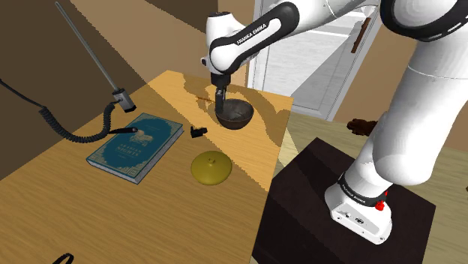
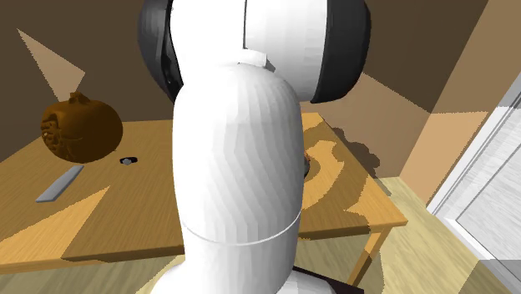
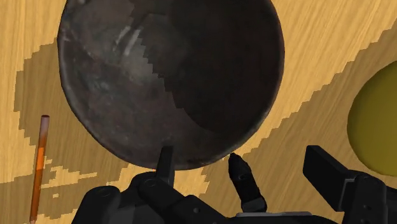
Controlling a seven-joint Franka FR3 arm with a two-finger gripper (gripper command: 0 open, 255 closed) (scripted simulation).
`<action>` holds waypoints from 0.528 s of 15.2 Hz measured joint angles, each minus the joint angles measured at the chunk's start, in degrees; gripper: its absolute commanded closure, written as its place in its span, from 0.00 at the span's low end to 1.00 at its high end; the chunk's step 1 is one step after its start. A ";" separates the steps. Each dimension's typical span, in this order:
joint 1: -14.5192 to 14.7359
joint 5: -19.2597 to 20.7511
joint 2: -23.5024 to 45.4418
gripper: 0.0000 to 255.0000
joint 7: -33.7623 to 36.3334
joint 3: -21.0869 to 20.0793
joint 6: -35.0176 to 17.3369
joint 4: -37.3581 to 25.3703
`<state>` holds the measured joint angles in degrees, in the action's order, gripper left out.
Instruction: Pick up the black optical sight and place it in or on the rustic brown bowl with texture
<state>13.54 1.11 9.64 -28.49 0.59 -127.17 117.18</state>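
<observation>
Nearest: the dark stand [image 1: 300,196] sits at the shoulder view's lower right, beside the wooden surface [image 1: 67,202]. The white arm [image 1: 397,142] rises from it and reaches up and to the left.

On the surface, near part: an olive domed disc [image 1: 211,168]. A blue-green book [image 1: 136,146] lies flat to the disc's left in that view.

Middle: a small black piece, taken to be the optical sight [image 1: 197,132], lies on the surface between the book's far corner and the bowl. It is just beside the book and near the bowl. It does not touch the book.

Beyond: the dark brown bowl [image 1: 236,116] stands upright, and no object can be made out inside it. The pincer [image 1: 220,96] hangs point-down over the bowl's rim, on the side towards the optical sight. Black parts crowd the wrist view's near edge, and they show that the pincer stands open and is not clasped on anything.

Farthest: a thin orange stick [image 1: 202,98] lies on the surface just past the bowl.

Assessment: with the optical sight on the surface, the pick-up is judged not yet done. The next move calls for carrying the pincer off the rim towards the book, centring it over the optical sight and lowering it wide enough to straddle the piece. The piece is small and low and lies close to the bowl's wall, so the descent must keep clear of the rim.
</observation>
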 measured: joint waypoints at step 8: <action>2.30 0.22 14.64 0.00 -4.54 -3.02 -2.54 -11.14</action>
<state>15.84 1.33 24.27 -33.03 -2.42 -129.70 106.04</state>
